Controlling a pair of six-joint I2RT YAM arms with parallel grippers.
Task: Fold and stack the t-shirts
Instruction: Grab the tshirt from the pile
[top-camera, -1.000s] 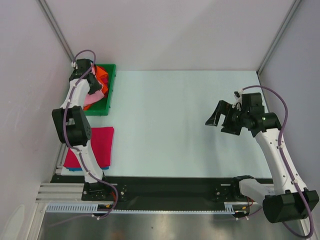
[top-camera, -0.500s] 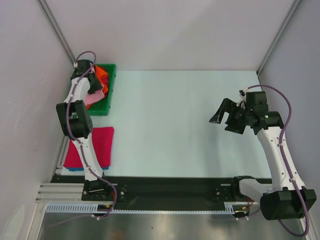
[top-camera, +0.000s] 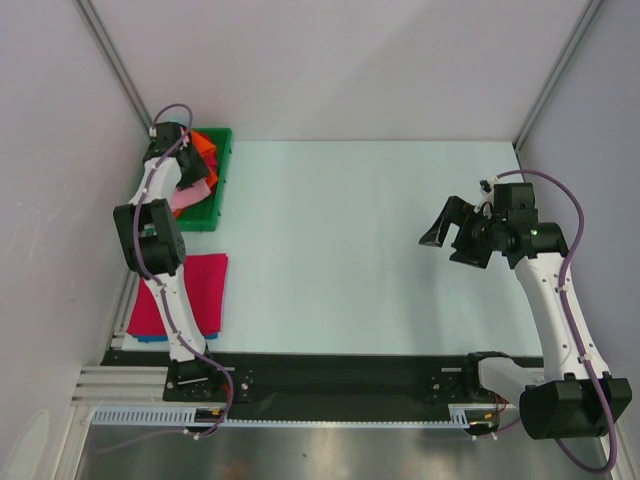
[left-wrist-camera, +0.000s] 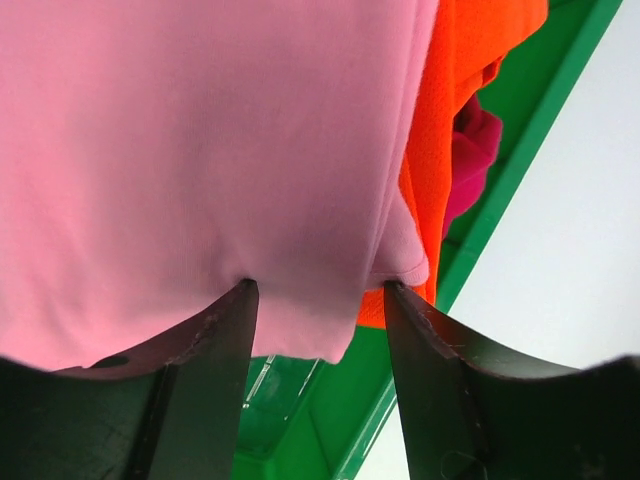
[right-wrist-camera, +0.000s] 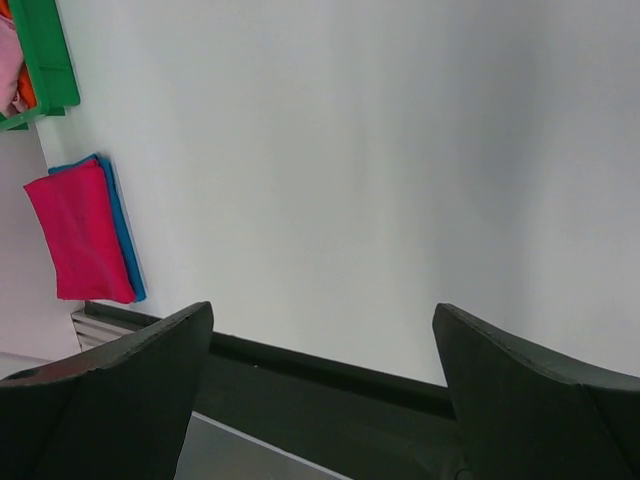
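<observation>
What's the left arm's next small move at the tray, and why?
Probably ease the left fingers down and close them on the hem of the light pink t-shirt. They stand apart right at that hem with nothing pinched, and it lies in the green tray, overlapping the orange t-shirt.

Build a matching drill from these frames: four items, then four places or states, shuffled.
Items
1. light pink t-shirt
2. magenta-red t-shirt
3. teal t-shirt
4. right gripper

Places or states
A. jaws open above the table, holding nothing
B. lowest in the folded pile, only an edge showing
C. in the green tray
D. folded flat, on top of the pile

Pairs: 1-C, 2-D, 3-B, 4-A
</observation>
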